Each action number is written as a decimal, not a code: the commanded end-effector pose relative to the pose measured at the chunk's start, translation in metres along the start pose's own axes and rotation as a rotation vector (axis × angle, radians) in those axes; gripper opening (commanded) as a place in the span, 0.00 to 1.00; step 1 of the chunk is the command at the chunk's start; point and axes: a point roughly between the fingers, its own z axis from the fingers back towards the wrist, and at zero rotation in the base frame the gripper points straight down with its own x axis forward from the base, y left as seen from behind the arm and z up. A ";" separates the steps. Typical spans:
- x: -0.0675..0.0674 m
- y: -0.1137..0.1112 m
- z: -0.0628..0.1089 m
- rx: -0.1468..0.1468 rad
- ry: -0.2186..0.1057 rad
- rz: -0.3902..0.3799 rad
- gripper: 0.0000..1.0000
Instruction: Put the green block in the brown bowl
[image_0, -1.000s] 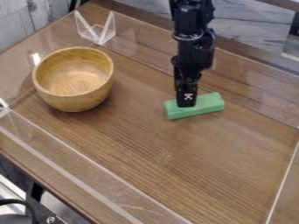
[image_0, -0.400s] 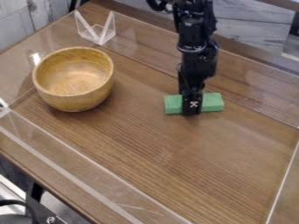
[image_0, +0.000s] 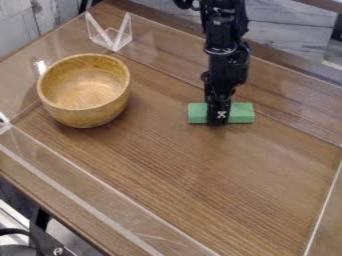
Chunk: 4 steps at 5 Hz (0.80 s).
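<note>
Here, in the single camera view, the matte bright-green rectangular block (image_0: 239, 113) lies flat on the brown wood-grained bench (image_0: 160, 170), with the dark pincer (image_0: 219, 114) reaching down over it, though I cannot tell whether that pincer stands wide or grips the block. Well apart sits the round, deep brown bowl (image_0: 84, 92), smooth honey-toned wood with a thick rim, and beyond it a pale, angular wire-like object (image_0: 110, 33).

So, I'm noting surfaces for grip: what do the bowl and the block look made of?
Brown bowl: probably wood, smooth; warm honey tone and thick rim.

Green block: matte, evenly colored; painted wood or plastic, I can't tell.
</note>
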 end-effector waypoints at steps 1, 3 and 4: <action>0.006 0.008 0.016 0.028 -0.009 -0.023 0.00; 0.008 -0.001 0.015 0.007 0.021 0.058 0.00; -0.005 0.002 0.016 -0.004 0.039 0.069 0.00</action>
